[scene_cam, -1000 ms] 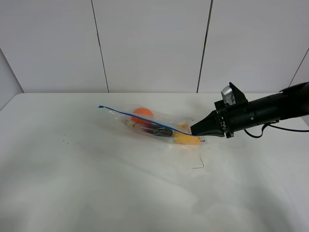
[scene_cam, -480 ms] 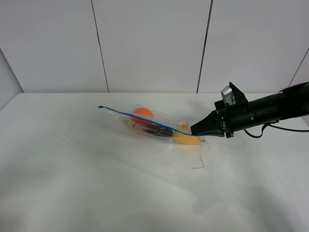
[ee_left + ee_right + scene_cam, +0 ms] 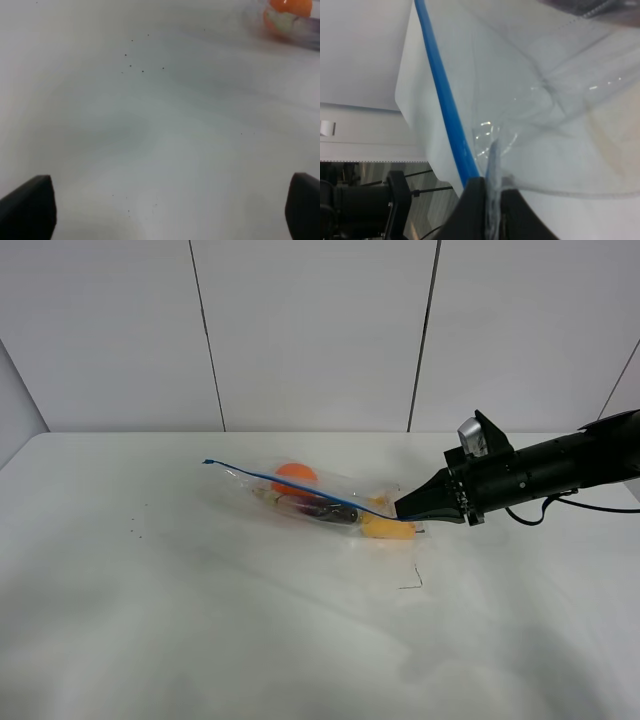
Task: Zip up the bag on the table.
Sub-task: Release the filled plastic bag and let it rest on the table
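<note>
The clear plastic bag lies on the white table, with an orange, a purple and a yellow item inside. Its blue zipper strip runs from the raised far-left corner down to my right gripper. My right gripper is shut on the bag's right end at the zipper; the right wrist view shows the strip and clear film pinched between its fingers. My left gripper is open above bare table, apart from the bag; the orange item shows at that view's corner. The left arm is out of the high view.
A small dark mark lies on the table in front of the bag. Tiny dark specks dot the table at the left. A panelled white wall stands behind the table's far edge.
</note>
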Available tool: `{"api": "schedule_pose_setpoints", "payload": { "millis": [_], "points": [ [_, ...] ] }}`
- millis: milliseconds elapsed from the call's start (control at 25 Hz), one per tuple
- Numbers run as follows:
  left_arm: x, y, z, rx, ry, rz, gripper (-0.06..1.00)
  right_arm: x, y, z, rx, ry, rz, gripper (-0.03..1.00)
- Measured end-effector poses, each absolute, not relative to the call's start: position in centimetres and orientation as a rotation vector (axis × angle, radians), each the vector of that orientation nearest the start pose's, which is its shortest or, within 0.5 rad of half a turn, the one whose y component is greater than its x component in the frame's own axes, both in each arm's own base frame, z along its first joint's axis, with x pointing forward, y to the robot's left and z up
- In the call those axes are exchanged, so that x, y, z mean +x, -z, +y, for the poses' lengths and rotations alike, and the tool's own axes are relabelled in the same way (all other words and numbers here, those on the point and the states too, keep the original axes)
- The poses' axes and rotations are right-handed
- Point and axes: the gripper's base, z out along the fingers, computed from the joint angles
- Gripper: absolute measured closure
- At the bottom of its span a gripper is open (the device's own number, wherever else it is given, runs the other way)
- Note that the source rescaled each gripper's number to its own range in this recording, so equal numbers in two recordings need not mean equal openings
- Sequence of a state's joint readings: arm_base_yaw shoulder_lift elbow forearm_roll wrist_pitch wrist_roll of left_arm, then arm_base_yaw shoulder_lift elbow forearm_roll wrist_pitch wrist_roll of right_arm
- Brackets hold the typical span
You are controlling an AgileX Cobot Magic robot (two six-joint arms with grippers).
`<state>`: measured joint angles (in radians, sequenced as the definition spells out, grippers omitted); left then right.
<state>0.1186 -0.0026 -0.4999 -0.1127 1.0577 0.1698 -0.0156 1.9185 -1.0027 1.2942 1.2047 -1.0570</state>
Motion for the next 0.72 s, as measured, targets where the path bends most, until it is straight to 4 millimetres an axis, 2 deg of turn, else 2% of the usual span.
{"api": "schedule_pose_setpoints", "payload": {
  "millis": [160,200,240,280,400,440,560,720],
  "points": [
    [-0.43,-27.79,-0.95,0.057,-0.047,2.033,-0.05,32.43,-16.58,7.67,-0.266,-1.547,2.497,0.97],
    [-0.43,-27.79,-0.95,0.057,-0.047,2.033,-0.05,32.43,-16.58,7.67,-0.264,-1.548,2.498,0.94],
    [-0.43,-27.79,-0.95,0.056,-0.046,2.033,-0.05,32.43,-16.58,7.67,-0.261,-1.549,2.499,0.87],
    [-0.43,-27.79,-0.95,0.056,-0.046,2.033,-0.05,32.43,-16.58,7.67,-0.261,-1.549,2.499,0.76],
    [-0.43,-27.79,-0.95,0.056,-0.046,2.033,-0.05,32.43,-16.58,7.67,-0.260,-1.549,2.499,0.20],
    [-0.43,-27.79,-0.95,0.056,-0.046,2.033,-0.05,32.43,-16.58,7.67,-0.260,-1.549,2.499,0.10],
    [-0.43,-27.79,-0.95,0.056,-0.046,2.033,-0.05,32.46,-16.53,7.65,-0.250,-1.543,2.506,0.00],
    [-0.43,-27.79,-0.95,0.056,-0.046,2.033,-0.05,32.42,-16.50,7.63,-0.235,-1.546,2.519,-0.03]
  ]
}}
